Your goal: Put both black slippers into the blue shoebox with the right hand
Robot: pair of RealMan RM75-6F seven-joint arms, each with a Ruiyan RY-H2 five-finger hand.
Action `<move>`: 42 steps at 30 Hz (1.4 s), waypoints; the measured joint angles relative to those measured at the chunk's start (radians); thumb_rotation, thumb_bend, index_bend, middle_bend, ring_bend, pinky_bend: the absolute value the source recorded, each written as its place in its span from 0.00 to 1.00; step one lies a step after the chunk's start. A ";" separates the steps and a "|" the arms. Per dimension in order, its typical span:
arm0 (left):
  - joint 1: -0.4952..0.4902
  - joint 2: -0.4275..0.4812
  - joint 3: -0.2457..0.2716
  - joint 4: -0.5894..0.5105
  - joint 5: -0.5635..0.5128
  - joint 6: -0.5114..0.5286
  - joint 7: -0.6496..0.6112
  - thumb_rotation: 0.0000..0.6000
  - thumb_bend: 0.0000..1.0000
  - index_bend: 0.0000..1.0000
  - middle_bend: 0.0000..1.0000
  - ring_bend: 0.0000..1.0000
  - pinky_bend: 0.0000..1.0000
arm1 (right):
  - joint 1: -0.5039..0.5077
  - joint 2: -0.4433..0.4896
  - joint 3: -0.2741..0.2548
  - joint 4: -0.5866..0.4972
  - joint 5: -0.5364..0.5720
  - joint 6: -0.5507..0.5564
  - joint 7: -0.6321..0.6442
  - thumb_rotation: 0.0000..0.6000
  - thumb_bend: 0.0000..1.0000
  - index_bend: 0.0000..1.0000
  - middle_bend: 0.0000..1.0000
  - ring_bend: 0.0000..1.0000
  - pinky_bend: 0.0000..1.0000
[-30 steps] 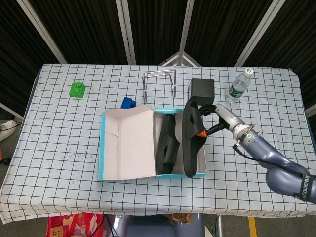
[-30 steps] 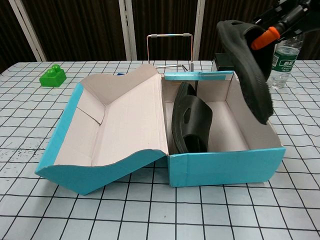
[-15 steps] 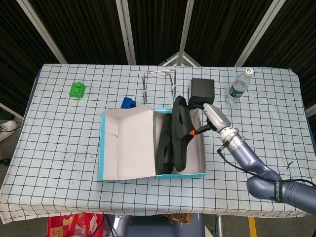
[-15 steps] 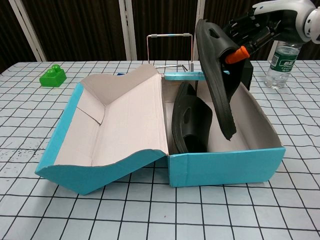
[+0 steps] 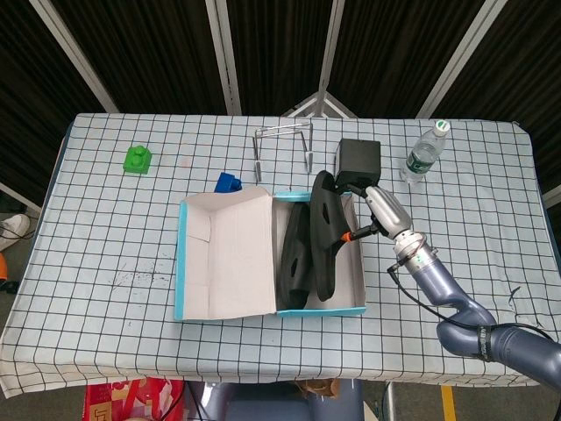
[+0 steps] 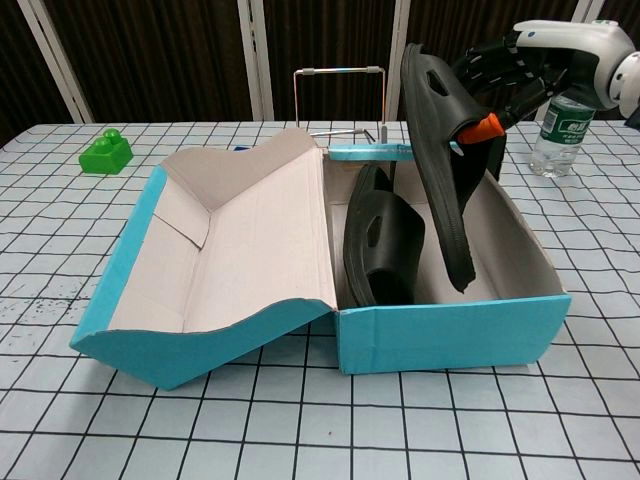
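blue shoebox point(image 6: 450, 330) nearest, one black slipper point(image 6: 380, 240) on edge inside. second slipper point(image 6: 440, 170) hangs partly in, right hand point(image 6: 510, 70) grasping its upper end; looks light, bendy foam, best held there. left hand not in view.

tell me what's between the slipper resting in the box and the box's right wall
The second black slipper, held by the right robot hand, hangs there; clearest in the chest view.

Bright, even overhead light, soft faint shadows, dark backdrop; both views sharp, no glare, no blur
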 measured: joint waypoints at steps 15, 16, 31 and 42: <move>-0.001 0.000 0.000 -0.004 -0.004 -0.005 0.007 1.00 0.71 0.15 0.00 0.00 0.02 | -0.017 -0.080 -0.034 0.076 -0.093 0.003 0.070 1.00 0.11 0.63 0.45 0.25 0.09; -0.001 0.000 0.000 -0.004 -0.004 -0.004 0.007 1.00 0.71 0.15 0.00 0.00 0.02 | -0.016 -0.085 -0.034 0.077 -0.094 0.002 0.067 1.00 0.11 0.63 0.45 0.25 0.09; 0.003 0.003 -0.009 -0.007 -0.020 -0.006 0.002 1.00 0.71 0.15 0.00 0.00 0.02 | -0.001 -0.134 -0.026 0.106 -0.086 -0.034 0.045 1.00 0.11 0.63 0.45 0.26 0.37; 0.003 0.001 -0.008 -0.009 -0.018 -0.003 0.009 1.00 0.71 0.15 0.00 0.00 0.02 | -0.002 -0.135 -0.023 0.105 -0.092 -0.040 0.044 1.00 0.12 0.64 0.45 0.42 0.43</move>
